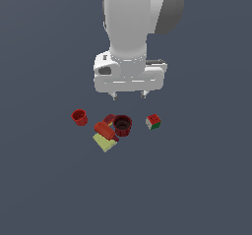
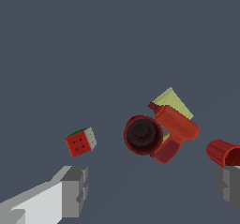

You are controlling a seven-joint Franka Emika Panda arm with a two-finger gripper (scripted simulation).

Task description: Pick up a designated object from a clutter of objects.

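On the worktop (image 1: 206,180), the puzzle cube (image 1: 153,122) is seen apart from the clutter, below the spread, empty hand (image 1: 129,96).

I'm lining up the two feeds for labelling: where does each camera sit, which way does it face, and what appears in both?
Exterior view: off the arm, raised and facing it, looking down at the floor; shows the white arm, the gripper with open jaws, and the clutter below.
Wrist view: on the wrist, looking down past two grey fingertips; no arm visible.
Shared: the puzzle cube standing apart, the dark-red cup, the red toy drill, the pale yellow piece, and a second red cup.
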